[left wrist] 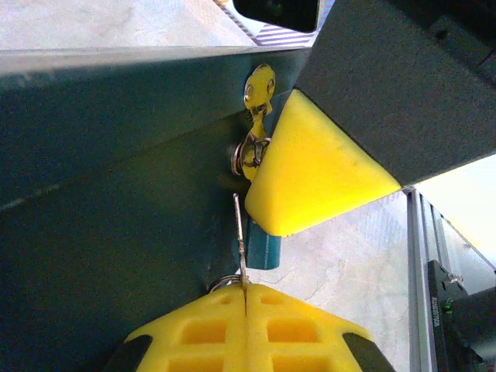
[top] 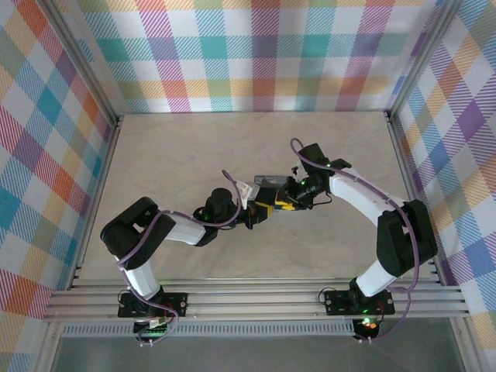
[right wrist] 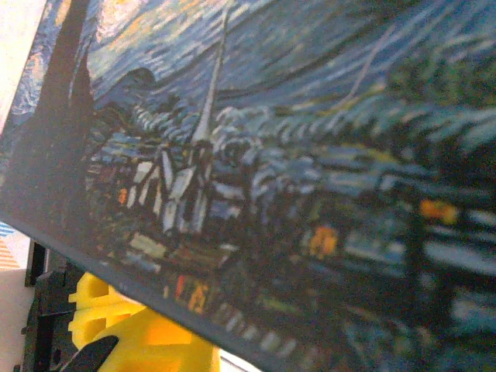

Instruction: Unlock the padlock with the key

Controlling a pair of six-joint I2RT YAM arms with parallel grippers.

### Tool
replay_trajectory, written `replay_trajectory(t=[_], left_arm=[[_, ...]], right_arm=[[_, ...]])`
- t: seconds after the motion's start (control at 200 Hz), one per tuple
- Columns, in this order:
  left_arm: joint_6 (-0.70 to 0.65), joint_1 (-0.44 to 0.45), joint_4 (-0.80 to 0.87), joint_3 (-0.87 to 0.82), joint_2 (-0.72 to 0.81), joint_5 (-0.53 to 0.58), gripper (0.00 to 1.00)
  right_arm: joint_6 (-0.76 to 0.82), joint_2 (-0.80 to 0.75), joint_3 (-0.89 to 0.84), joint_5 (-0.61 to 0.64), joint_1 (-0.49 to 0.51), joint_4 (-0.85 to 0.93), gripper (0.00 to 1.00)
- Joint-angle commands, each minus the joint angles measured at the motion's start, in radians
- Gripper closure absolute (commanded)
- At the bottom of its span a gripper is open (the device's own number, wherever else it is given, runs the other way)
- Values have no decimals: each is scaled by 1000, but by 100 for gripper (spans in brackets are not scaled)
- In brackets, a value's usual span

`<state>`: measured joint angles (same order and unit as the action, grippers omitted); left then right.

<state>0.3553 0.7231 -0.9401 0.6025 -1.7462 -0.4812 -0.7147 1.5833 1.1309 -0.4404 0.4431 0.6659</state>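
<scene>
Fingers of your left gripper (left wrist: 246, 307) pinch the key (left wrist: 240, 232); your right gripper (top: 287, 204) clamps the padlock (right wrist: 271, 155) steady for insertion.

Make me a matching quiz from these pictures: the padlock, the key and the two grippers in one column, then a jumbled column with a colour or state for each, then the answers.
Column one:
1. padlock
2. key
3. left gripper
4. right gripper

Column two:
A. shut on a thin metal piece
B. plain teal
C. clamped on the padlock
D. slender grey metal, gripped at one end

Pairs: 1-B, 2-D, 3-A, 4-C
</scene>
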Motion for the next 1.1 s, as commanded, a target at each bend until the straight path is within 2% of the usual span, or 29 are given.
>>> replay_trajectory(t=[0.0, 0.45, 1.095], left_arm=[[-11, -6, -40, -16, -2, -25, 100], [-8, 2, -67, -60, 6, -31, 100], [37, 1, -118, -23, -43, -49, 100]], right_arm=[[-14, -26, 6, -22, -12, -37, 100], [-48, -23, 4, -18, -25, -81, 100], [-37, -17, -11, -69, -25, -94, 100]])
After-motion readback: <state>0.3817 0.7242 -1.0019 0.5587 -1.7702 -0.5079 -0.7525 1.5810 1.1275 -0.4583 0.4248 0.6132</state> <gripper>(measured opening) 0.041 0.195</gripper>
